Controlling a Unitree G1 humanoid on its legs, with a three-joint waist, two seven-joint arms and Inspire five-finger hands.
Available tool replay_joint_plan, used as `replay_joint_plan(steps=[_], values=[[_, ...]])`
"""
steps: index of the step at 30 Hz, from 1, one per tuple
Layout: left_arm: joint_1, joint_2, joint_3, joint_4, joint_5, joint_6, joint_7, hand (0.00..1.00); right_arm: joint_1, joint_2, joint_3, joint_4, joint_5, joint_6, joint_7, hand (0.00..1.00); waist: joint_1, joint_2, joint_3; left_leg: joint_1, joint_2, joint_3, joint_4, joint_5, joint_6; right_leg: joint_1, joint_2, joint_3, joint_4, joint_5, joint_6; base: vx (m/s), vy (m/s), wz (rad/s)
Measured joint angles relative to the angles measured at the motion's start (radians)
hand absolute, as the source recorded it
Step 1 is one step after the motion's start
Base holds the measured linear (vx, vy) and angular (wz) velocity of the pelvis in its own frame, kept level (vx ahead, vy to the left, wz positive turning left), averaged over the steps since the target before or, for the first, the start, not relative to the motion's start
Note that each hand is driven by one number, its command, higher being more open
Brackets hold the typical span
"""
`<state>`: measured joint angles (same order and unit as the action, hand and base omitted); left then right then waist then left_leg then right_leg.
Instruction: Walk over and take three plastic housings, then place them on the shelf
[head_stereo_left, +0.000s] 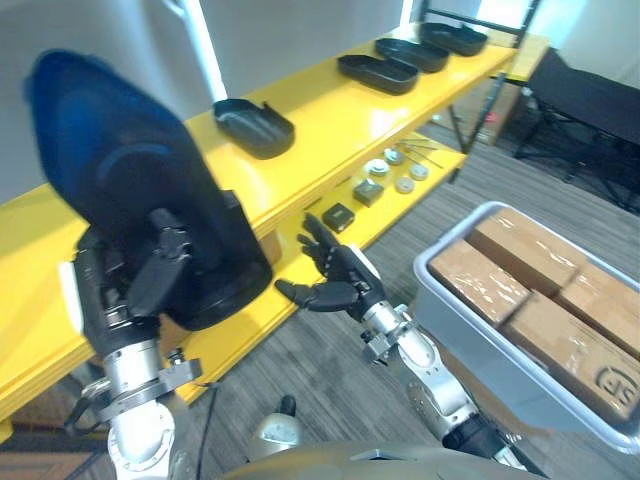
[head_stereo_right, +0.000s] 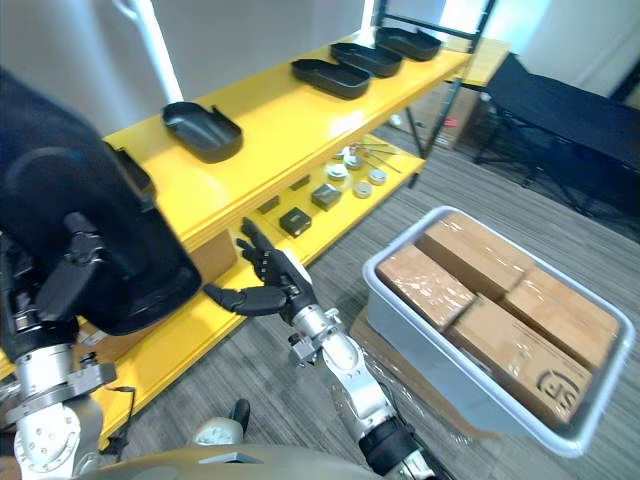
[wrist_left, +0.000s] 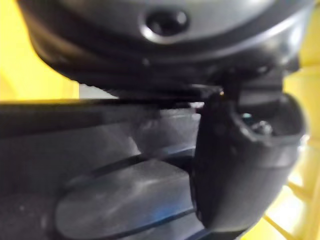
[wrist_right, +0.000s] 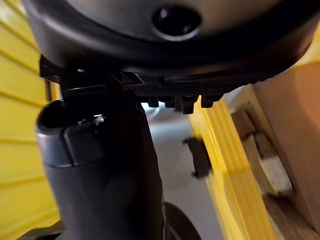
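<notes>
A black housing (head_stereo_left: 110, 160) is held raised in the left hand (head_stereo_left: 130, 285), fingers curled on its lower edge. A second housing (head_stereo_left: 253, 127) is seen on the shelf (head_stereo_left: 325, 115), beyond the right hand (head_stereo_left: 345, 272), which is spread and empty.

I seem to be in a workshop or parts store, not a home. Before me runs a long yellow shelf (head_stereo_left: 330, 130) on a black steel frame, with one black plastic housing (head_stereo_left: 253, 127) after another along its top board and small loose parts (head_stereo_left: 368, 190) clustered toward the far end of its lower board. To my right a grey tote (head_stereo_left: 480, 350) packed with taped cardboard boxes (head_stereo_right: 500, 345) stands on a cardboard box on the grey floor (head_stereo_left: 320, 360), with a black folding cot (head_stereo_right: 560, 110) beyond.
</notes>
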<state>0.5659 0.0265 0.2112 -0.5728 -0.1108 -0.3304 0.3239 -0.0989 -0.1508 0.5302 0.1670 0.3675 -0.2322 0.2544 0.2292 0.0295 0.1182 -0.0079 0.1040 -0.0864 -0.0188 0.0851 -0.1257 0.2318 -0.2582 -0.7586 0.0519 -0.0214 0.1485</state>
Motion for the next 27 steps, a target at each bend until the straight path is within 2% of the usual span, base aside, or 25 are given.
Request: replay_joint_plan(steps=[3,6,7,10,11,12,15,16,17,19,20,21,24,27], values=[[0.021,-0.051,0.074,0.022,-0.039,0.0,0.009,0.0,-0.07,0.001,0.006,0.034,-0.007,0.0,0.01,1.0,0.034,-0.002,0.001,-0.033,-0.022,-0.087,-0.001,0.012,0.003,0.025,-0.001,-0.085,0.011,-0.021,-0.002,-0.01,-0.036,0.79],[0.042,-0.075,0.111,0.029,-0.09,0.0,-0.042,0.0,-0.093,0.005,-0.008,0.065,-0.013,0.0,-0.042,1.0,0.074,-0.015,0.007,-0.046,-0.034,-0.138,-0.003,0.018,0.004,0.036,-0.004,-0.114,0.038,-0.052,-0.009,-0.03,-0.021,0.61],[0.045,-0.08,0.119,0.029,-0.099,-0.001,-0.053,0.0,-0.093,0.006,-0.009,0.065,-0.029,0.0,-0.056,1.0,0.075,-0.018,0.009,-0.051,-0.035,-0.146,-0.003,0.019,0.005,0.036,-0.004,-0.114,0.043,-0.057,-0.01,-0.03,-0.041,0.37],[0.057,-0.089,0.117,0.038,-0.132,-0.002,-0.095,0.0,-0.084,-0.001,-0.015,0.064,-0.048,0.0,-0.11,1.0,0.065,-0.024,0.021,-0.055,-0.043,-0.173,0.001,0.024,0.004,0.029,-0.014,-0.055,0.092,-0.098,-0.021,-0.04,-0.018,0.29],[0.048,-0.085,0.107,0.047,-0.132,-0.002,-0.117,0.0,-0.07,-0.003,-0.037,0.064,-0.048,0.0,-0.122,1.0,0.05,-0.024,0.031,-0.058,-0.054,-0.194,0.002,0.029,0.004,0.019,-0.019,0.023,0.118,-0.133,-0.028,-0.07,-0.017,0.51],[0.036,-0.084,0.09,0.056,-0.131,-0.006,-0.137,0.0,-0.051,-0.008,-0.069,0.061,-0.047,0.0,-0.138,1.0,0.035,-0.029,0.032,-0.074,-0.063,-0.216,0.001,0.038,0.003,-0.002,-0.021,0.062,0.143,-0.163,-0.011,-0.09,-0.036,0.49],[0.025,-0.084,0.057,0.063,-0.13,-0.007,-0.159,0.0,-0.001,-0.01,-0.143,0.05,-0.048,0.0,-0.158,1.0,0.029,-0.024,0.041,-0.105,-0.056,-0.242,0.001,0.051,0.004,-0.04,-0.018,0.064,0.182,-0.189,0.008,-0.09,-0.073,0.26],[0.027,-0.084,0.048,0.063,-0.126,-0.007,-0.162,0.0,0.029,-0.018,-0.171,0.05,-0.048,0.0,-0.161,1.0,0.015,-0.021,0.044,-0.118,-0.057,-0.253,0.005,0.058,0.005,-0.045,-0.017,0.055,0.194,-0.197,0.011,-0.07,-0.057,0.3],[0.027,-0.084,0.04,0.063,-0.125,-0.009,-0.163,0.0,0.055,-0.029,-0.195,0.05,-0.047,0.0,-0.164,1.0,0.007,-0.008,0.053,-0.131,-0.058,-0.266,0.01,0.071,-0.005,-0.055,-0.017,0.051,0.209,-0.203,0.008,-0.07,-0.044,0.28],[0.026,-0.084,0.026,0.063,-0.127,-0.015,-0.176,0.0,0.092,-0.038,-0.224,0.05,-0.048,0.0,-0.168,1.0,0.002,0.006,0.066,-0.147,-0.059,-0.268,0.012,0.086,-0.002,-0.061,-0.017,0.046,0.227,-0.207,0.007,-0.04,-0.022,0.22],[0.028,-0.084,0.018,0.064,-0.13,-0.016,-0.186,0.0,0.109,-0.038,-0.238,0.05,-0.05,0.0,-0.171,1.0,-0.004,0.01,0.072,-0.153,-0.061,-0.259,0.012,0.101,0.002,-0.059,-0.017,0.036,0.232,-0.208,0.005,-0.03,-0.005,0.52],[0.021,-0.081,0.001,0.074,-0.134,-0.017,-0.208,0.0,0.135,-0.035,-0.254,0.042,-0.085,0.0,-0.18,1.0,-0.024,0.01,0.082,-0.162,-0.069,-0.171,0.009,0.138,0.036,-0.046,-0.018,0.01,0.23,-0.21,0.001,-0.03,0.011,0.59],[-0.01,-0.062,-0.045,0.124,-0.188,-0.024,-0.26,0.0,0.189,-0.035,-0.262,-0.041,-0.136,-0.002,-0.203,1.0,-0.056,0.021,0.116,-0.159,-0.056,0.015,0.012,0.153,0.1,-0.013,-0.01,-0.034,0.237,-0.216,-0.001,-0.07,0.041,0.52],[0.002,-0.053,-0.096,0.179,-0.201,-0.023,-0.259,0.0,0.214,-0.034,-0.243,-0.066,-0.164,-0.027,-0.199,1.0,-0.069,0.024,0.123,-0.15,-0.041,0.029,0.02,0.145,0.101,-0.033,-0.004,0.015,0.268,-0.25,-0.001,-0.14,0.0,-0.04]])
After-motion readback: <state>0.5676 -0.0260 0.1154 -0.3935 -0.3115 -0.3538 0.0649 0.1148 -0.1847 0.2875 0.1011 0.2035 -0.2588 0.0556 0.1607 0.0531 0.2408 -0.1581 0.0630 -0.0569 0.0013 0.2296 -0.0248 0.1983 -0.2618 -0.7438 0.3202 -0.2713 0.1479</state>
